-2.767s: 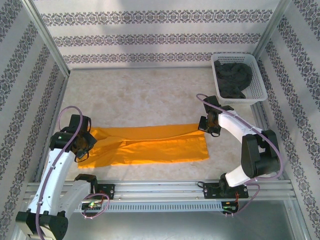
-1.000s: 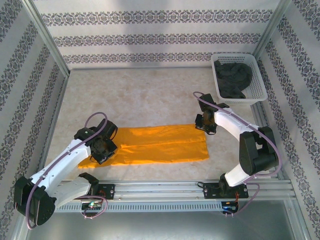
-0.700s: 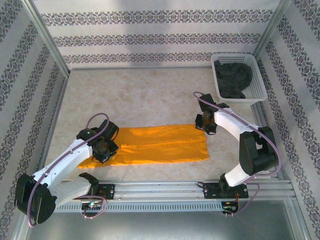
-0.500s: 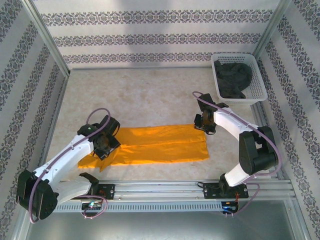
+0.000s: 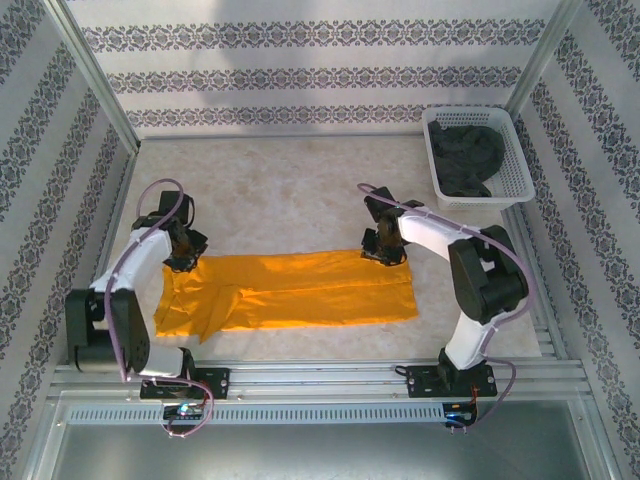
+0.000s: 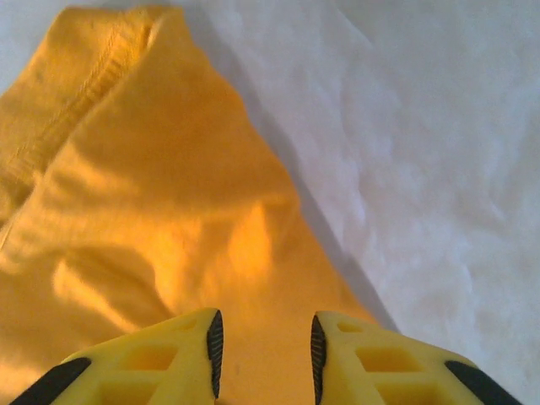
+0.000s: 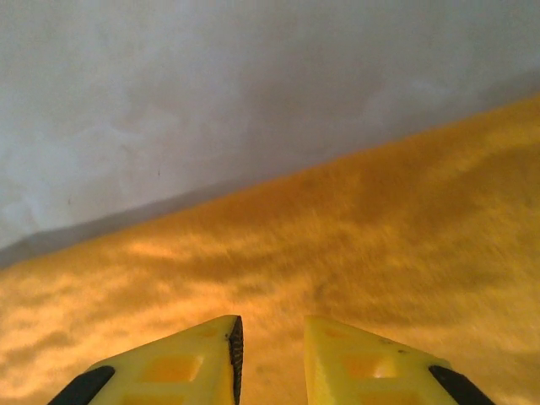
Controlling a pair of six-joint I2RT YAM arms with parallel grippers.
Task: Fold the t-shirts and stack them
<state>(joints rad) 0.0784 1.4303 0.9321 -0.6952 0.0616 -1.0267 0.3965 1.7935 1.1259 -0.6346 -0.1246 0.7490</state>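
**So far: one shirt laid out, one in the basket**

Overhead view. The mustard-orange t-shirt [image 5: 300, 292] lay flat on the bench [image 5: 290, 190] as a long band running left to right, near the front rail. Its left end was rumpled, with creases and an uneven outline; its right end was square and smooth. The dark charcoal grey t-shirt [image 5: 465, 158] sat bunched inside the white lattice basket [image 5: 513, 168] at the far right corner, well apart from the orange one.

The left gripper [image 5: 186, 252] was at the far left corner of the orange shirt, pointing down at the cloth. The right gripper [image 5: 382, 248] was over the shirt's far edge, somewhat inboard of the right corner.

Left wrist view. Yellow fingers [image 6: 169, 367] with black pads stood a narrow gap apart, orange cloth showing in the gap. A hemmed edge with stitching ran along the upper left, and the cloth's border cut diagonally across pale bench surface to the right. Could not tell whether the pads were pinching the fabric or standing just above it.

Right wrist view. Fingers [image 7: 371, 363] were likewise a narrow gap apart over orange cloth, the shirt's edge crossing the picture on a slant with bare bench beyond. The picture was slightly blurred; again I could not tell whether cloth was clamped.
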